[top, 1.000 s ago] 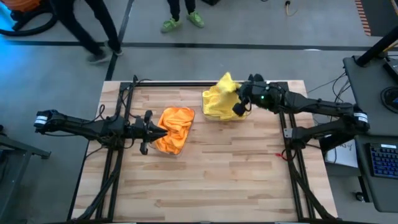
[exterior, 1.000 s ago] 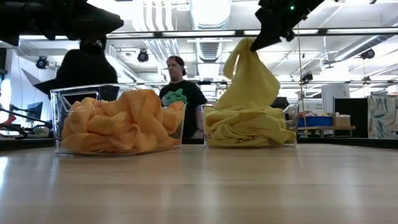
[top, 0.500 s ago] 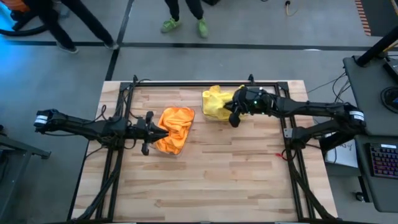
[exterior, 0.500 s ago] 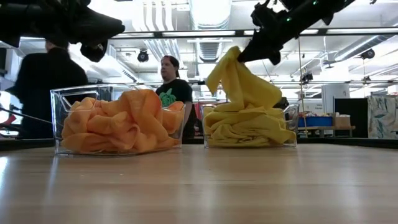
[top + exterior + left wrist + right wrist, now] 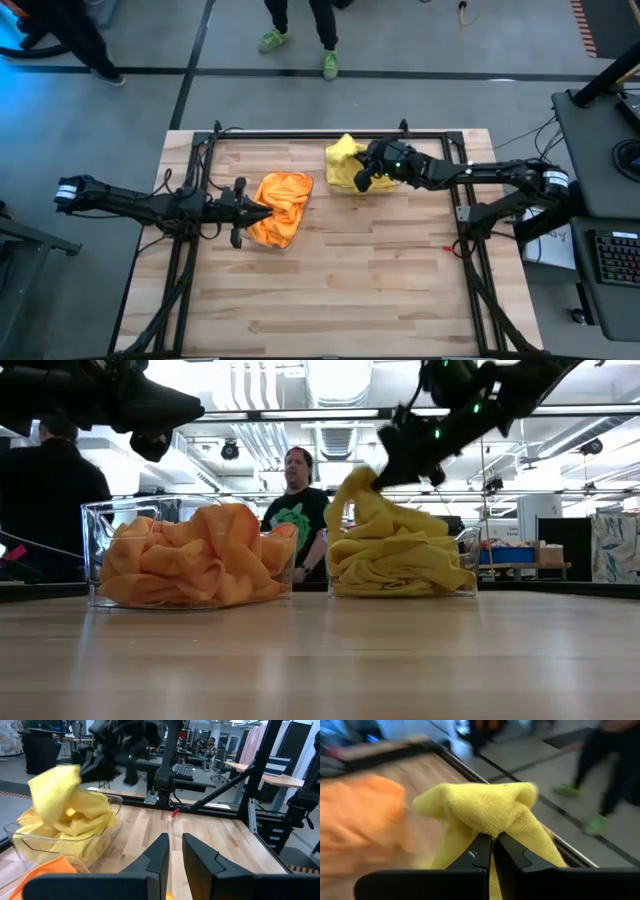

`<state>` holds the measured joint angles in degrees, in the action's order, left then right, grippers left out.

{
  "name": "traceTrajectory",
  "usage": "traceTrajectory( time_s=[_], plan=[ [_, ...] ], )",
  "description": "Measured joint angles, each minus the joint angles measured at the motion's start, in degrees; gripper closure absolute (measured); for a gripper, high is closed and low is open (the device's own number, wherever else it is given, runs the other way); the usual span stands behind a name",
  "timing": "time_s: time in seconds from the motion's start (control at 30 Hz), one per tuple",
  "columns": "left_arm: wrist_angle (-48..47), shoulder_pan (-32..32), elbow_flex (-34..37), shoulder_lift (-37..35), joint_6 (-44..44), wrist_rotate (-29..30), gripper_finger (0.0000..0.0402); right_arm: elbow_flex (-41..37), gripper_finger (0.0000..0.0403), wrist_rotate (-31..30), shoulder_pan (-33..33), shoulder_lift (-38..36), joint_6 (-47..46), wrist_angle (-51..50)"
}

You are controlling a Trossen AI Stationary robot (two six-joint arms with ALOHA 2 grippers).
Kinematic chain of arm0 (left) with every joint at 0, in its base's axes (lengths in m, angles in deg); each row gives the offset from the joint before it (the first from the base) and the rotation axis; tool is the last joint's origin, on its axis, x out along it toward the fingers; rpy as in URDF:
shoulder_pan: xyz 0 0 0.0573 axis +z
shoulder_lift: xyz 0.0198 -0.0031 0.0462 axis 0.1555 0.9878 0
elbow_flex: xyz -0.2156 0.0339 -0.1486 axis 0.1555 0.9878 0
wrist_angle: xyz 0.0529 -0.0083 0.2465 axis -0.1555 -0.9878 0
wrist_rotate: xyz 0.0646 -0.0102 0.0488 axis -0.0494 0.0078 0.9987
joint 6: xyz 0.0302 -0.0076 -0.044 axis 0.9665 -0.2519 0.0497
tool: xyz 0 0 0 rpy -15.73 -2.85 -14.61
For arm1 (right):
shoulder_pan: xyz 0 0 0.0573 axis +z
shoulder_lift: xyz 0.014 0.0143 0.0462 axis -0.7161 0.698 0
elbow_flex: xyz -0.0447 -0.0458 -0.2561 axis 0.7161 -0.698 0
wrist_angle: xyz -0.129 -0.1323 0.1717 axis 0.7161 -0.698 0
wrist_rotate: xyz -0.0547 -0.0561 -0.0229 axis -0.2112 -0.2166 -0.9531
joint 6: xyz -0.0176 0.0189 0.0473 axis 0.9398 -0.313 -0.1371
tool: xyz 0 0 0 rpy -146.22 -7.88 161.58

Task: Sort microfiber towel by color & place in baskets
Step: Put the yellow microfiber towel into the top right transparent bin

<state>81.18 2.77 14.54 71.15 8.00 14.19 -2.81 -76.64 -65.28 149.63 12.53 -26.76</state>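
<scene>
Gripping a fold of yellow towel point(image 5: 492, 812), the right gripper point(image 5: 368, 177) hangs over the yellow-filled basket point(image 5: 465, 550) at the table's far side, fingers pinched tight on the cloth; the towel's lower part lies on the yellow pile point(image 5: 400, 565) in that tub. Just beside it, the other basket point(image 5: 100, 525) holds heaped orange towels point(image 5: 281, 205). The left gripper point(image 5: 240, 212) hovers at that basket's edge, its fingers point(image 5: 200, 865) nearly closed with a thin gap, grasping nothing. Two people point(image 5: 300, 505) stand beyond the wooden table point(image 5: 330, 290)
</scene>
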Motion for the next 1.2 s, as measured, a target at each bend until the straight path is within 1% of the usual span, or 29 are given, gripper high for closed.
traceTrajectory(
  time_s=[0.03, 0.1, 0.23, 0.57, 0.9, 1.2],
  plan=[
    [-0.02, 0.0, 0.0, -0.01, -0.01, 0.0, 0.0363, -0.47, 0.0394, -1.66, 0.0, 0.77, 0.33, -0.03],
    [-0.04, 0.0, 0.0, -0.09, 0.0, 0.0, 0.0363, -1.26, 0.0394, -2.95, -0.02, 2.36, 0.48, -0.03],
    [-0.03, 0.0, 0.0, -0.09, 0.0, 0.04, 0.0363, -2.47, 0.0394, -2.95, 0.02, 4.23, -0.46, 0.02],
    [0.0, 0.0, 0.0, -0.11, -0.02, 0.07, 0.0363, -4.91, 0.0394, -3.16, 0.0, 5.79, -1.59, 0.04],
    [-0.01, 0.0, 0.0, 0.26, 0.0, 0.1, 0.0363, -5.2, 0.0394, -3.15, 0.0, 8.2, -1.5, 0.3],
    [-0.02, 0.0, 0.0, 0.31, -0.02, 0.11, 0.0363, -5.2, 0.0394, -3.1, 0.0, 8.29, -2.59, 0.27]
  ],
)
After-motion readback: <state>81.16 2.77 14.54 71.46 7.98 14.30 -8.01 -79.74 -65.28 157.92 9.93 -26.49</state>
